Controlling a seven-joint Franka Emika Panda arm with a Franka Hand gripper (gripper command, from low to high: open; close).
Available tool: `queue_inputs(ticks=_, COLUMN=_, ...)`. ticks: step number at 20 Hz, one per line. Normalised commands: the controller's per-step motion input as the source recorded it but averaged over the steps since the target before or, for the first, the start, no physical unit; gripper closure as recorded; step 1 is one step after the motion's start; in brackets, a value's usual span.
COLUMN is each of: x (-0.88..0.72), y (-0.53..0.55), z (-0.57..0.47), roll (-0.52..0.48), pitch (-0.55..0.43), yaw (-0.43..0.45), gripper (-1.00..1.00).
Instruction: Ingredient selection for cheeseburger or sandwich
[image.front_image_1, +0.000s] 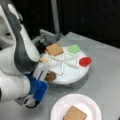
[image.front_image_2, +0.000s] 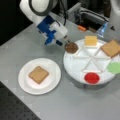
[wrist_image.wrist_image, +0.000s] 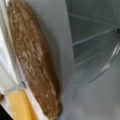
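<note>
- Grey metal surface (image.front_image_2: 75, 100) carries a white round divided tray (image.front_image_2: 77, 72) and a white paper plate (image.front_image_2: 25, 82), with dark background behind in both front views.
- One toast-brown bread square (image.front_image_2: 38, 74) lies flat in the middle of the paper plate; in a front view it shows at the bottom edge (image.front_image_1: 74, 114).
- On the tray, in separate compartments: a second toast-brown bread square (image.front_image_2: 111, 48), a yellow-orange cheese square (image.front_image_2: 90, 40), a green square (image.front_image_2: 114, 67), a red disc (image.front_image_2: 91, 78).
- Dark brown round patty (image.front_image_2: 71, 47) sits at the tray's edge nearest the arm, in its own compartment.
- Franka arm's hand (image.front_image_2: 65, 40), on a white and blue mount, reaches down to the patty; its tips are at or touching the piece.
- The hand is parted, not closed on the patty.
- Wrist view: the patty (wrist_image.wrist_image: 35, 62) fills the left side, seen close, with the cheese square (wrist_image.wrist_image: 18, 106) below it and tray dividers to the left.
</note>
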Motion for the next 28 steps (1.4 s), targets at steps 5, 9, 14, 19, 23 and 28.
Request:
queue_inputs(ticks=5, x=-0.03, y=0.06, z=-0.06, roll=0.241, pitch=-0.131, yaw=-0.076, gripper=-1.00)
queue_inputs(ticks=9, x=-0.02, y=0.10, z=-0.05, roll=0.271, pitch=-0.143, yaw=-0.071, gripper=-1.00)
queue_inputs(ticks=14, x=-0.01, y=0.08, z=-0.04, roll=0.254, pitch=-0.115, yaw=-0.053, gripper=-1.00)
queue_inputs(ticks=19, x=-0.01, y=0.08, z=-0.04, roll=0.218, pitch=-0.104, yaw=-0.057, gripper=-1.00)
queue_inputs(ticks=23, x=0.00, y=0.07, z=-0.03, roll=0.202, pitch=-0.109, yaw=-0.055, gripper=-1.00)
queue_inputs(ticks=28, x=-0.02, y=0.07, z=-0.03, roll=0.180, pitch=-0.120, yaw=-0.050, gripper=-1.00)
